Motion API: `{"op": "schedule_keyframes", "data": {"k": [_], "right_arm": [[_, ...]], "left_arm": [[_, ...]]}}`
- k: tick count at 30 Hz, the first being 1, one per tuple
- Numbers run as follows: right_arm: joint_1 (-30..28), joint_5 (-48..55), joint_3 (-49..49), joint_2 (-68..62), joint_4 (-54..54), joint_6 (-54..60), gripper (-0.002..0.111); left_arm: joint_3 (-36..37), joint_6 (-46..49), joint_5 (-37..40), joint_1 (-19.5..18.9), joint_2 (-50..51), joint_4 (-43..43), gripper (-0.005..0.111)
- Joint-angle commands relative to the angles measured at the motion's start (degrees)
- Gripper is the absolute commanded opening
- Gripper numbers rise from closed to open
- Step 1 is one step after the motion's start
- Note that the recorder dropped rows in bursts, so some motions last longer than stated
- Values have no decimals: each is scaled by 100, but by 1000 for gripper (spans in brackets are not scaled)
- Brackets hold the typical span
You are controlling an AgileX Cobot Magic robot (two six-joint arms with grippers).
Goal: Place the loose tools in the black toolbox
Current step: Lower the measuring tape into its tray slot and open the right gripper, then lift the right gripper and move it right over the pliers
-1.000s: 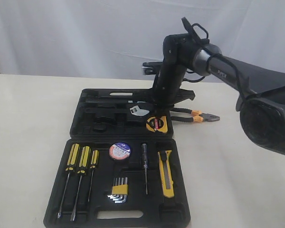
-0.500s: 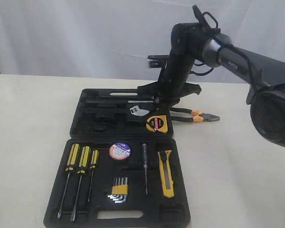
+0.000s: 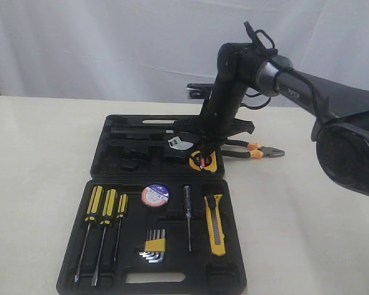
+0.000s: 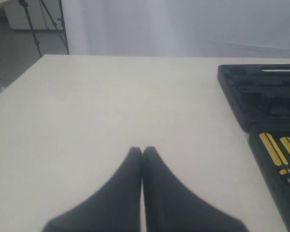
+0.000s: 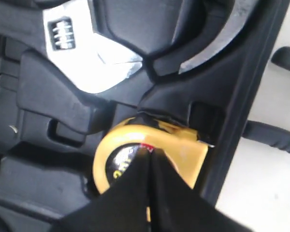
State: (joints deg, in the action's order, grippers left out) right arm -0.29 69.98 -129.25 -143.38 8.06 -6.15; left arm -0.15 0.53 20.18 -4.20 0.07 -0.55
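The black toolbox (image 3: 102, 161) lies open, both halves flat on the table. The yellow-and-black tape measure (image 3: 211, 163) sits tilted at the right corner of the far half. My right gripper (image 3: 200, 158) is shut, and its tips (image 5: 149, 151) rest on the tape measure's face (image 5: 186, 153) without holding it. The orange-and-black pliers (image 3: 259, 150) lie on the table just right of the box. The yellow utility knife (image 3: 216, 225) and the white-and-red tape roll (image 3: 155, 195) sit in the near half. My left gripper (image 4: 142, 150) is shut over bare table, left of the box (image 4: 261, 96).
A silver adjustable wrench (image 3: 179, 142) lies in the far half beside the tape measure. Three yellow-handled screwdrivers (image 3: 104, 209), a hex key set (image 3: 154, 246) and a thin tester screwdriver (image 3: 187, 215) fill the near half. A white curtain hangs behind the table.
My right arm rose off the box, then came back down. Its shut tips now sit on the tape measure, which looks unmoved. The other tools lie as before.
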Motion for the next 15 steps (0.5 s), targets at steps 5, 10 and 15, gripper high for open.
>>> {"op": "schedule_keyframes", "data": {"k": [5, 10, 15], "right_arm": [[-30, -2, 6, 865, -95, 429, -1], [-267, -2, 6, 1390, -132, 714, -1], [-886, -2, 447, 1849, -132, 1767, -1]], "left_arm": [[15, -11, -57, 27, -7, 55, 0], [15, -11, -57, 27, -7, 55, 0], [15, -11, -57, 27, -7, 55, 0]]}}
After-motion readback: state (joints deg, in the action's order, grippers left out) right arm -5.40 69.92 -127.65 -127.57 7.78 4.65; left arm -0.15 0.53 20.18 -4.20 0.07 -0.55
